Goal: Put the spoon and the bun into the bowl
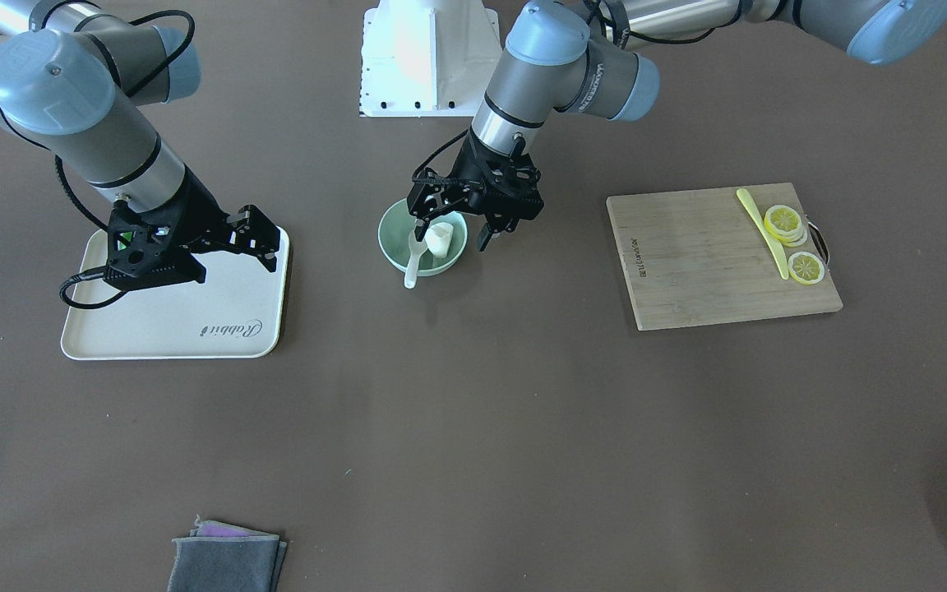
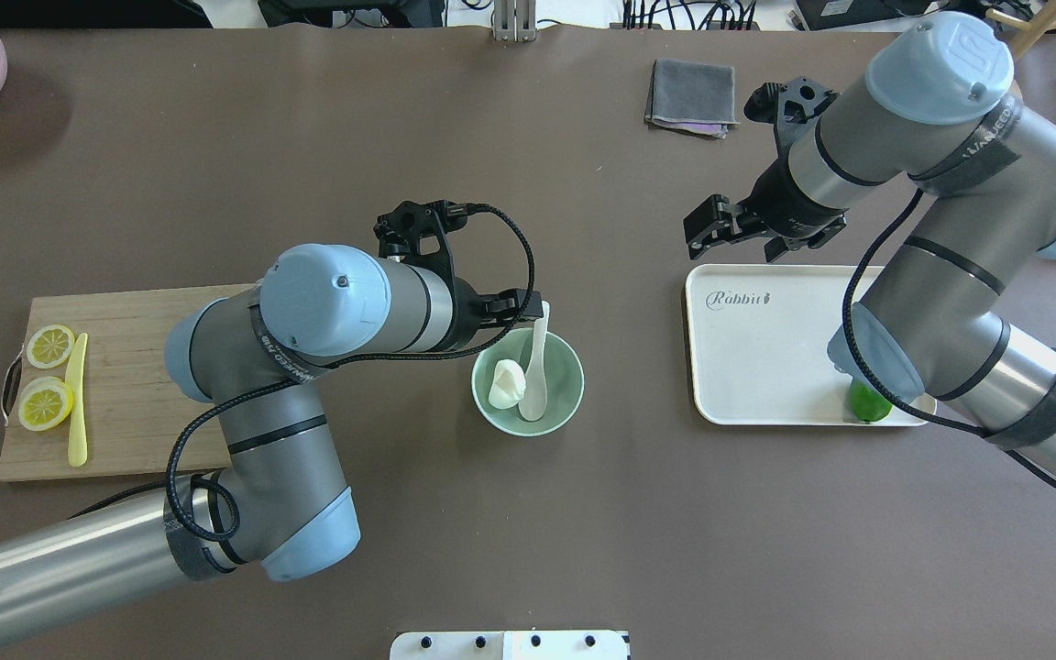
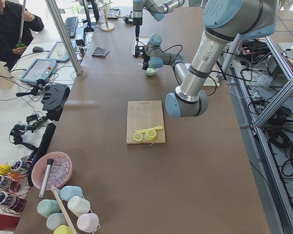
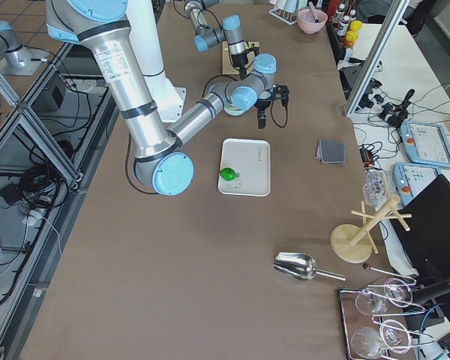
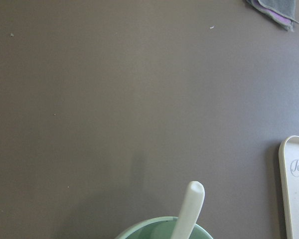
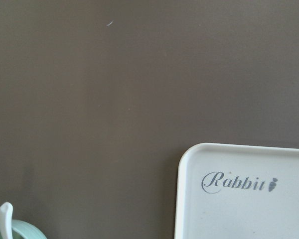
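Reading clock positions off my overhead feed, with twelve pointing away from the robot, I have the bowl [image 2: 568, 378] near the middle of the table with both items inside it. The bun [image 2: 507, 383] sits on the nine o'clock side of the bowl's floor. The spoon [image 2: 537, 367] lies just beside it, seemingly touching, with its scoop down in the bowl and its handle leaning out over the rim at about twelve o'clock. My left wrist feed shows that handle tip poking up past the rim. The left gripper [image 1: 452, 237] hangs above the bowl with its fingers spread wide and nothing between them. In the front-facing feed one finger shows over the bowl and the other outside its rim. The right gripper [image 1: 260, 240] hovers over the eleven o'clock corner of the white tray [image 2: 766, 348], its fingers apart as well and carrying nothing. That tray lies at three o'clock from the bowl, and a green lime [image 2: 869, 405] rests at its five o'clock corner, partly hidden by the right arm. At nine o'clock from the bowl I see the wooden cutting board [image 2: 143, 394], with lemon slices [image 2: 45, 403] and a yellow knife [image 2: 77, 403] just beside them at its nine o'clock end. A folded grey cloth [image 2: 691, 92] lies near the table's far edge, at about one o'clock from the bowl.
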Robot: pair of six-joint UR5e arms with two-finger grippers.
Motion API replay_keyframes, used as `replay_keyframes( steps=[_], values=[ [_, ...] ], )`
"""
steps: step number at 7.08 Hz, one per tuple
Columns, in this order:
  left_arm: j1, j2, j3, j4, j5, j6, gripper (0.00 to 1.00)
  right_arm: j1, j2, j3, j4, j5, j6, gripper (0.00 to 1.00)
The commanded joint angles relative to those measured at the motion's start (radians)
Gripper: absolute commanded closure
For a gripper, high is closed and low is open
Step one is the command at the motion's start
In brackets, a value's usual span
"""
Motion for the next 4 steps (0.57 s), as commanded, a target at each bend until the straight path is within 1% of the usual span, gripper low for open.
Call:
replay_keyframes(
  steps=[1,2,3,4],
  values=[
    [-0.088,0.157,-0.219,0.202,-0.003,0.281,0.02,0.086,-0.052,-0.004,-0.064,0.027,-0.246,0.0],
    [-0.165,0.234,-0.266,0.261,-0.006,0.377,0.02,0.181,-0.086,-0.007,-0.107,0.108,-0.366,0.0],
    [-0.22,0.313,-0.274,0.257,-0.023,0.413,0.02,0.255,-0.133,-0.007,-0.136,0.13,-0.508,0.0],
    [-0.344,0.366,-0.271,0.26,-0.13,0.554,0.02,0.311,-0.173,-0.024,-0.138,0.128,-0.624,0.0]
  ],
)
